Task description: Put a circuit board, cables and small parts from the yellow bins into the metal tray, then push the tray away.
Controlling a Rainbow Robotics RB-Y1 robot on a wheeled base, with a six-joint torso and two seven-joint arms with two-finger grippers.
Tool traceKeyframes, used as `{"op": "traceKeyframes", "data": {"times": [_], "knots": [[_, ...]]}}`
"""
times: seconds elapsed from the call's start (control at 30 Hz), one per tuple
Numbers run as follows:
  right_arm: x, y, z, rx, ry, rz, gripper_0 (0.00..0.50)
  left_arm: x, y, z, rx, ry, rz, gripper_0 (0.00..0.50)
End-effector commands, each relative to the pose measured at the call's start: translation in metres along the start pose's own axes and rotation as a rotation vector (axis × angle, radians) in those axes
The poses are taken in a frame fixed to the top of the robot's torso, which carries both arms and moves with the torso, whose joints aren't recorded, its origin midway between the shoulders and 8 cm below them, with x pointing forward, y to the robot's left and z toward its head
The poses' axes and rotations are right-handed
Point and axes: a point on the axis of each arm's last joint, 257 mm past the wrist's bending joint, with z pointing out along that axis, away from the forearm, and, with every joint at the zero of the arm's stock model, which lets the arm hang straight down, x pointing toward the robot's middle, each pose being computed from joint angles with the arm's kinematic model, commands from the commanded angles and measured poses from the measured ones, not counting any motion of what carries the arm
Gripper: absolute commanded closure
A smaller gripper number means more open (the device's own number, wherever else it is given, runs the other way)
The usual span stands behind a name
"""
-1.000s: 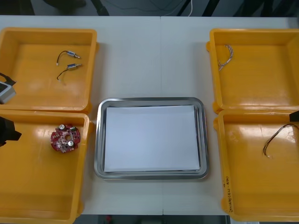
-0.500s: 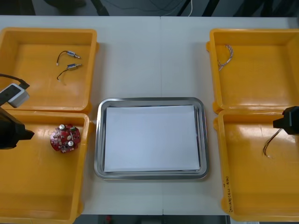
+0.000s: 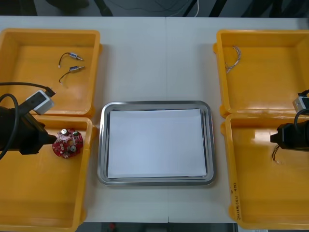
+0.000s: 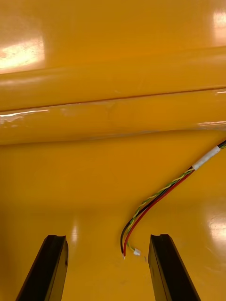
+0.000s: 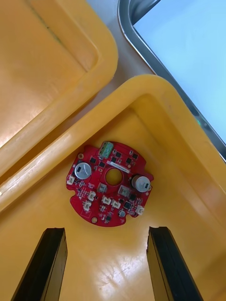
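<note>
desk: pale, plain top, seen from steeply above | seam: thin straight line down the middle of the desk, from far edge toward near edge | floor: dark strip beyond the far edge (thin cords trail across it, among them a white cord) | black strut: slanting, on that floor

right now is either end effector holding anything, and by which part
Nothing is held. The left end effector hangs open above the round red circuit board; the right end effector hangs open above the end of the red and yellow cable.
</note>
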Motion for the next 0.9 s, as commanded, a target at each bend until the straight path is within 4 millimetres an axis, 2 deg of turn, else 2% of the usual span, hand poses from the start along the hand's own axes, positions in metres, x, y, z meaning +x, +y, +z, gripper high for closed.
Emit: {"op": "traceKeyframes", "data": {"times": [0.03,0.17,0.33,0.5,0.63,0.9], "knots": [[0.01,-0.005,0.014,0.012,0.01,-0.06,0.0,0.005,-0.007,-0.001,0.001,0.007,0.195,0.0],[0.015,-0.013,0.023,0.028,0.015,-0.057,0.0,0.007,-0.003,0.0,-0.015,-0.012,0.249,0.0],[0.025,-0.021,0.03,0.057,0.025,-0.067,0.0,0.011,-0.009,0.004,-0.002,-0.018,0.267,0.0],[0.037,-0.025,0.037,0.079,0.035,-0.072,0.0,0.006,-0.018,0.015,-0.001,-0.075,0.281,0.0],[0.05,-0.023,0.041,0.064,0.054,-0.052,0.0,0.008,-0.022,0.022,0.009,-0.088,0.284,0.0],[0.059,-0.015,0.049,0.058,0.062,-0.032,0.0,0.016,-0.021,0.033,0.016,-0.085,0.286,0.0]]}}
